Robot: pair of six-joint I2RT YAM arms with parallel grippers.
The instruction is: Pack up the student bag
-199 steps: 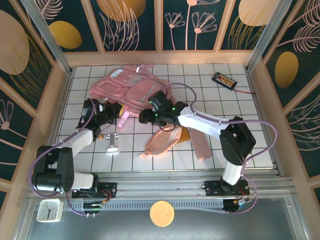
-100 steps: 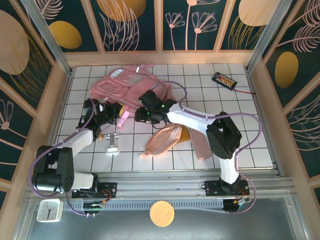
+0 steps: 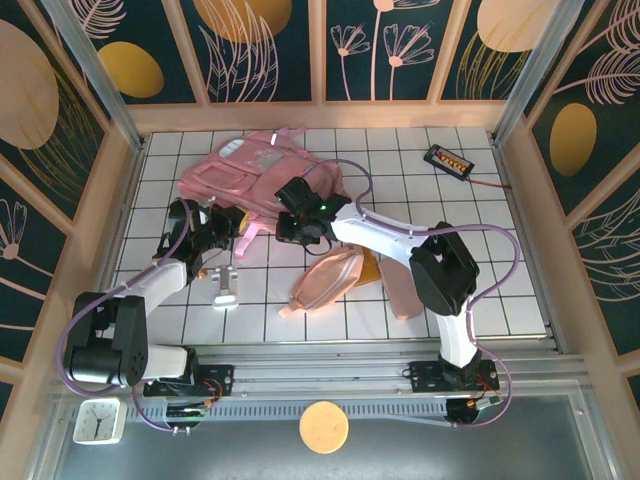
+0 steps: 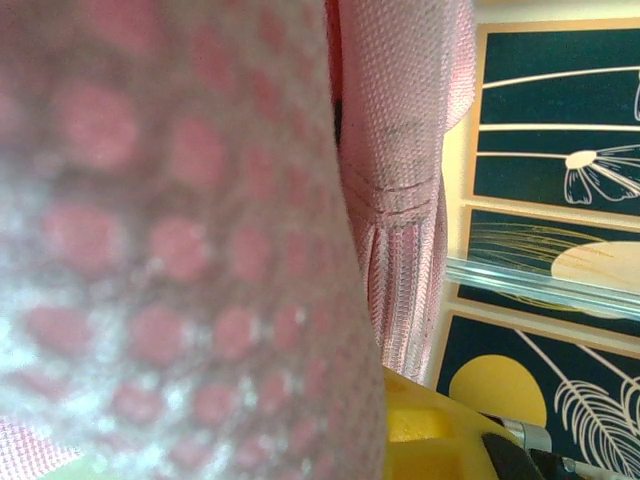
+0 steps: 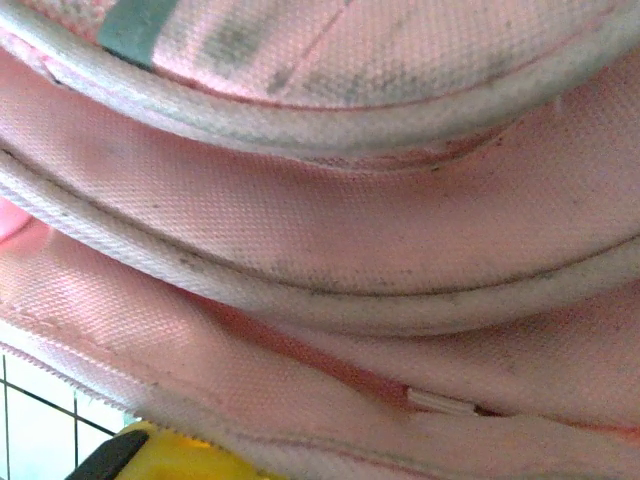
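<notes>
- Nearest the arm bases, on the white gridded table point(image 3: 480, 270), a peach pouch point(image 3: 328, 280) and a slim pink case point(image 3: 402, 292) are laid close together.
- Further back, the left gripper point(image 3: 222, 225) is seen with its fingers pressed together, pink backpack point(image 3: 240, 175) fabric close against it.
- The right gripper point(image 3: 290, 228) is set at the backpack's near edge; whether its fingers are spread cannot be told.
- The backpack is spread over the table's far left.
- A black gadget point(image 3: 447, 159) is placed far right.
</notes>
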